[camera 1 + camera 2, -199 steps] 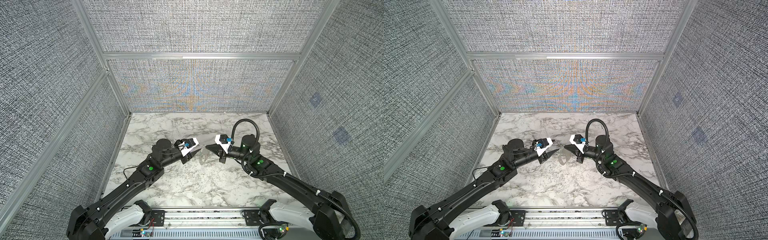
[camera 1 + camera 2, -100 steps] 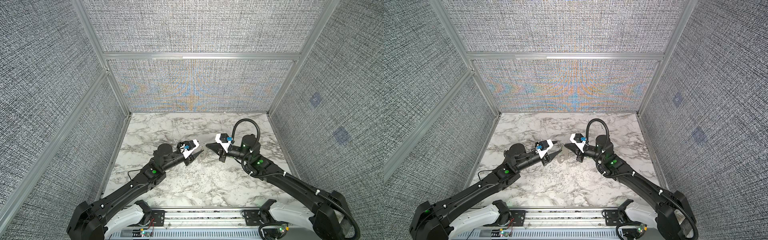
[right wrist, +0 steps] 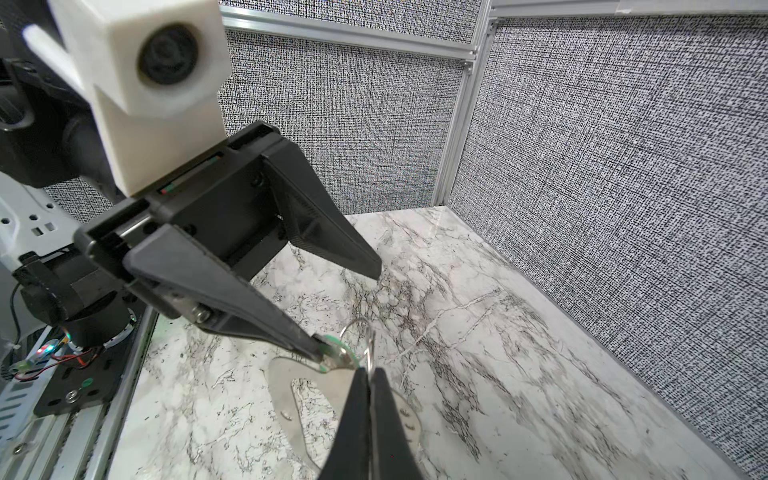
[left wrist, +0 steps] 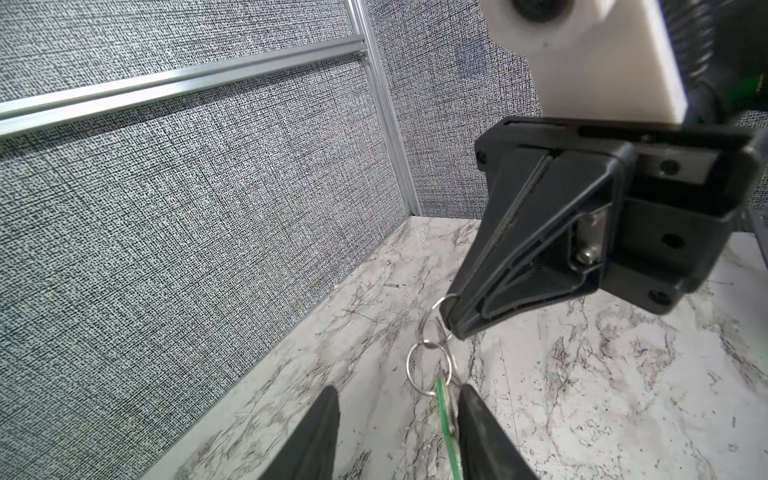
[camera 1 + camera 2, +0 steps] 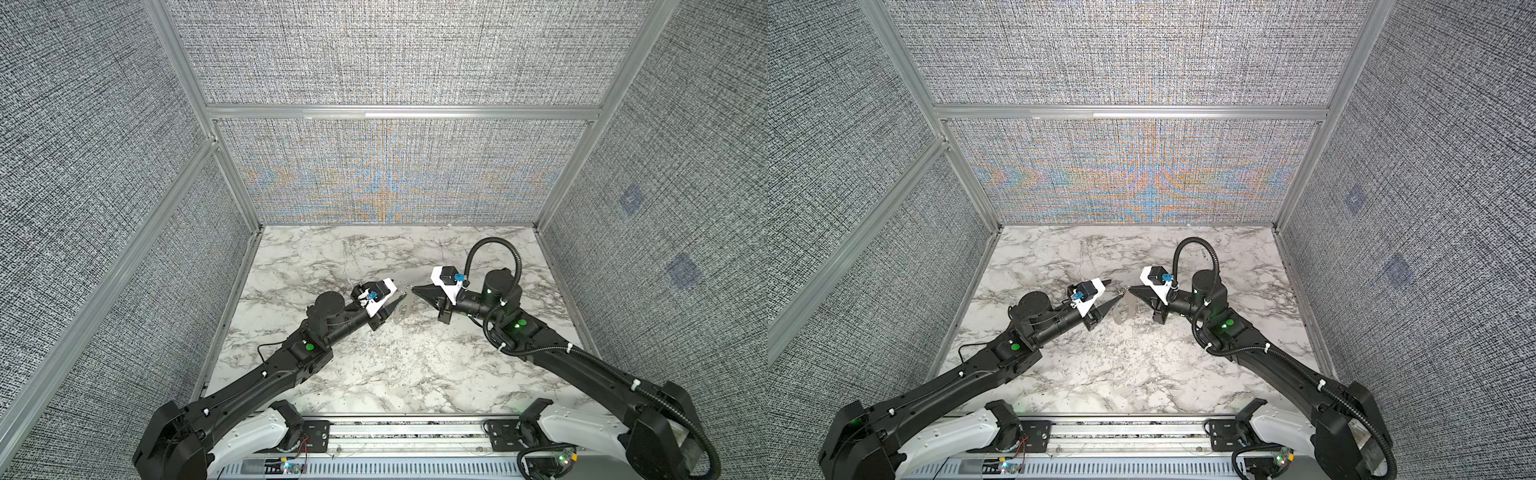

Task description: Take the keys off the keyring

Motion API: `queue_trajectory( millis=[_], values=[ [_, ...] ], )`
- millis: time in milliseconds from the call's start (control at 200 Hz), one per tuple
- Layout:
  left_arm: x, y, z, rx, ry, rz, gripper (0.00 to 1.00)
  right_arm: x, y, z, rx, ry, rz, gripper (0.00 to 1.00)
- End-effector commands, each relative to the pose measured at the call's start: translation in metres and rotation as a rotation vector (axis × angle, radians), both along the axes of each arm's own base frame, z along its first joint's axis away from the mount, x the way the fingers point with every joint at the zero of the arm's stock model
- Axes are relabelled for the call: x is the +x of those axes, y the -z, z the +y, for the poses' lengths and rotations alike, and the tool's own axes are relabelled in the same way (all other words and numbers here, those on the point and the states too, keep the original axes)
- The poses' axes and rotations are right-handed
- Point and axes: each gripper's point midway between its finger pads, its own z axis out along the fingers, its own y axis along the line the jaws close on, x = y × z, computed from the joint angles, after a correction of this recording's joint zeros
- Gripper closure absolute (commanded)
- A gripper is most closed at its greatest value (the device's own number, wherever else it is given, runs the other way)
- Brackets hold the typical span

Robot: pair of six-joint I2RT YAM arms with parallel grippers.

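Note:
My right gripper [image 3: 368, 374] is shut, pinching a small wire ring [image 4: 440, 307] at its tips, above the marble table. Below that ring hang linked wire rings [image 4: 428, 365] and one of the keys, with a green tag [image 4: 446, 415]. The keyring [image 3: 291, 399], a flat grey plate with an oval slot, sits under the right gripper's tips and also shows in both top views [image 5: 401, 311] [image 5: 1122, 311]. I cannot tell whether it hangs or lies on the table. My left gripper [image 4: 399, 392] is open, facing the right one [image 5: 1128, 289]. One of its fingers [image 3: 307, 347] touches the green tag [image 3: 336, 353].
Grey fabric walls with aluminium posts [image 5: 232, 183] enclose the marble table [image 5: 374, 374] on three sides. A metal rail with the arm bases [image 5: 399, 432] runs along the front edge. Both arms meet near the table's middle.
My left wrist has turned and shifted slightly beside the rings, and its jaws have narrowed a touch. The right gripper has kept its place and its grip.

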Motion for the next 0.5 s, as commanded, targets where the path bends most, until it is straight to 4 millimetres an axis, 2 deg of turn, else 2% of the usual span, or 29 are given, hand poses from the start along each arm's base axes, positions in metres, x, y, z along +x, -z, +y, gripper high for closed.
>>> queue_trajectory(
  millis=[0,90,175,495],
  values=[
    [-0.001,-0.018,0.004,-0.043,-0.011,-0.049,0.51,0.002,-0.01,0.0,0.026,0.006,-0.027,1.0],
    [0.0,-0.021,0.01,-0.035,-0.043,-0.058,0.5,0.002,-0.008,0.0,0.022,0.009,-0.029,1.0],
    [0.0,-0.016,0.013,-0.018,-0.057,-0.049,0.5,0.003,-0.009,0.0,0.021,0.011,-0.031,1.0],
    [-0.005,0.012,0.003,0.009,-0.009,0.016,0.52,0.007,-0.012,-0.003,0.022,0.038,-0.047,1.0]
  ],
)
